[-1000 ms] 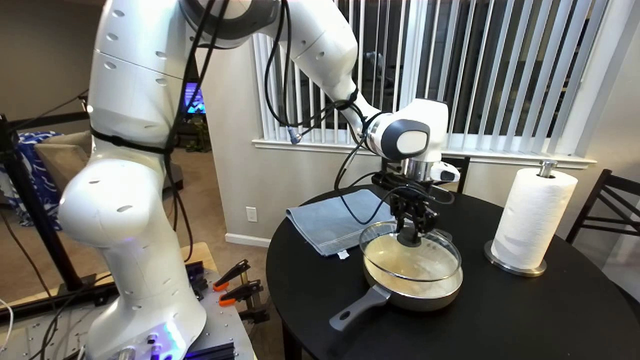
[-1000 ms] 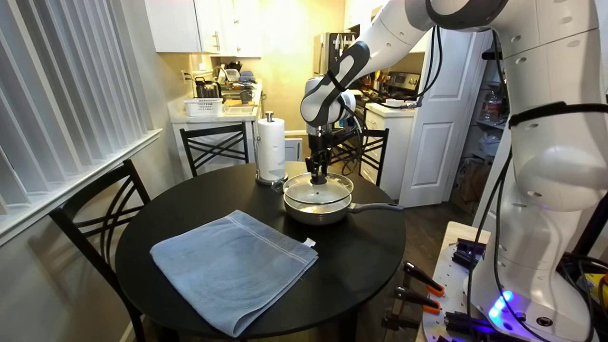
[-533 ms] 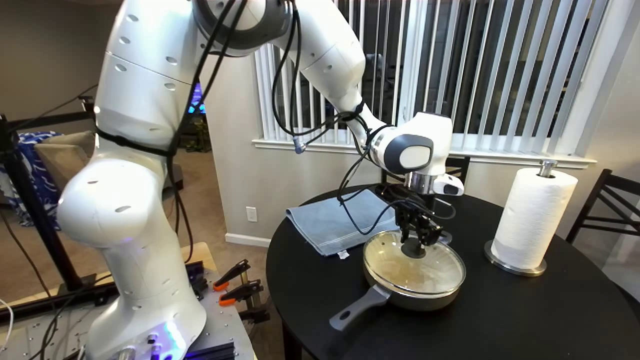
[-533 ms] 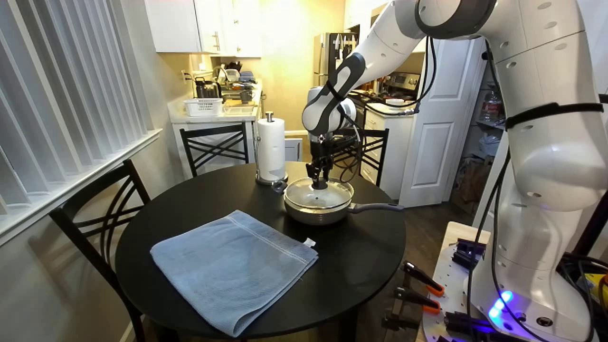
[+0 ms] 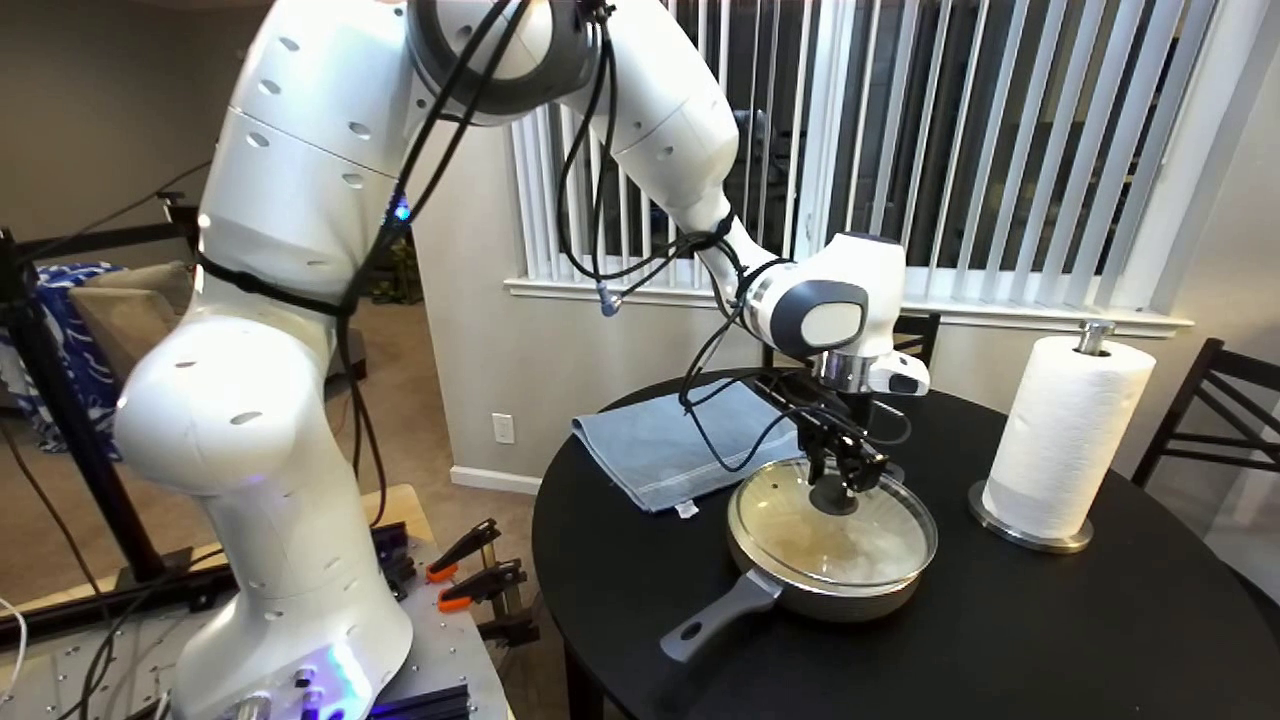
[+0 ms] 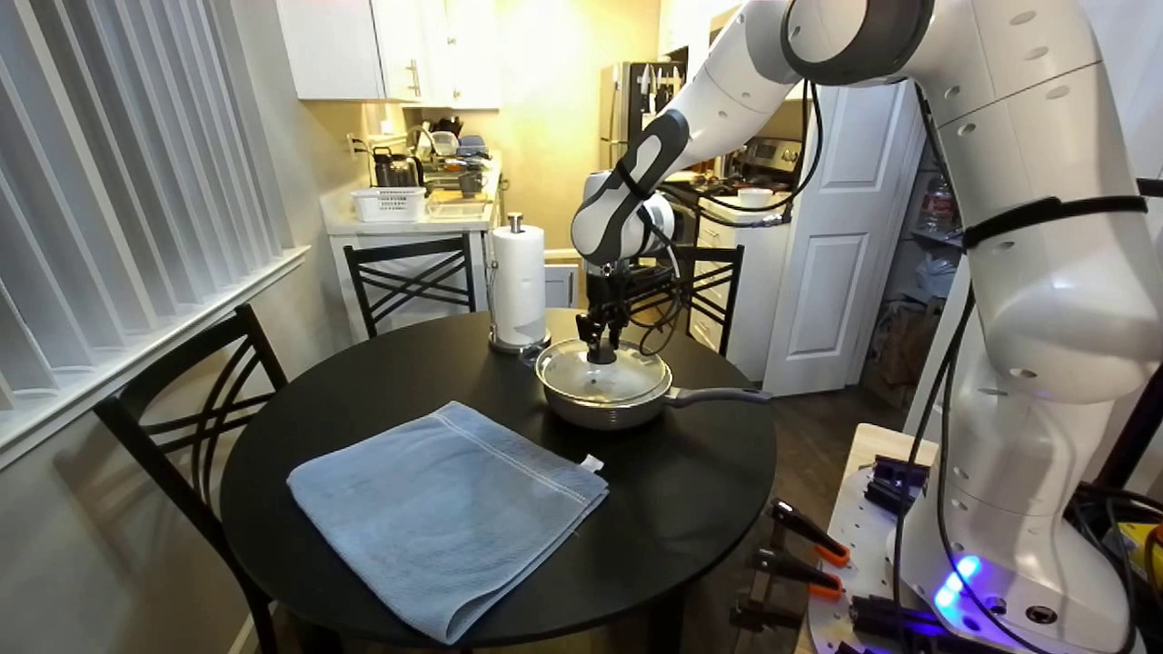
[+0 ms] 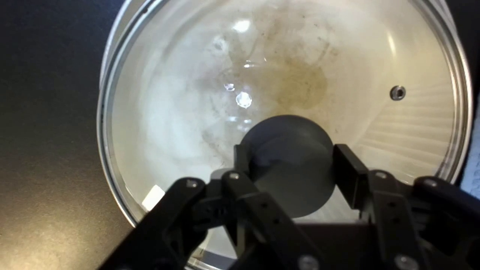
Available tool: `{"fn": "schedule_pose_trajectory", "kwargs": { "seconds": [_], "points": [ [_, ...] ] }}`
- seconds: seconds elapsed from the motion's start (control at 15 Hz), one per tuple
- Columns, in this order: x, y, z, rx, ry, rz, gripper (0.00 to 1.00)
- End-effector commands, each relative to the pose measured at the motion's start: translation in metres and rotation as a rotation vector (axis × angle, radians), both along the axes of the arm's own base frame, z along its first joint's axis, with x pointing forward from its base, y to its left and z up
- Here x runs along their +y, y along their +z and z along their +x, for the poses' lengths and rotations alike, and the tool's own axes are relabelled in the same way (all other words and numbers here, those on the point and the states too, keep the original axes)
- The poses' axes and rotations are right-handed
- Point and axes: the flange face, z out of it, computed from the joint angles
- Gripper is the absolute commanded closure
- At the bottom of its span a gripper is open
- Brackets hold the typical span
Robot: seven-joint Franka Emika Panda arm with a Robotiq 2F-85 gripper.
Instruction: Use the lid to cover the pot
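The gripper (image 7: 288, 161) is closed to the width of the knob (image 7: 294, 180) and by it holds the lid (image 5: 835, 545). The lid is on the pot (image 5: 850, 607), slightly off centre; one second ago it hung above, half a second ago it sat more centrally. On the table (image 5: 1000, 620), near the pot, lies the cloth (image 6: 445, 509); its tag (image 6: 591, 464) is too small for reading.

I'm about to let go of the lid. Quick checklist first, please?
1. Lid over the pot: ok.
2. Pincer closed on the lid knob: ok, contact on both sides.
3. Lid centred: not ok; offset slightly away from the pot handle.
4. Lid fully seated: cannot tell; contact all round isn't visible.
5. Blue cloth clear of the pot: ok, a gap shows in an exterior view.
6. Paper-towel roll apart from the lid: ok.
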Motion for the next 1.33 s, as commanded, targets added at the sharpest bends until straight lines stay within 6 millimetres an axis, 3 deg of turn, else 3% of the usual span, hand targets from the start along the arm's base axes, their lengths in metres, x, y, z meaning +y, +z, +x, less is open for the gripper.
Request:
{"fn": "schedule_pose_trajectory", "kwargs": {
  "seconds": [0.0,0.67,1.27],
  "points": [
    [0.002,0.003,0.003,-0.013,-0.021,0.006,0.67],
    [-0.002,-0.006,-0.009,0.086,0.003,0.018,0.67],
    [-0.001,0.001,-0.011,0.127,0.018,0.016,0.67]
  ]
}}
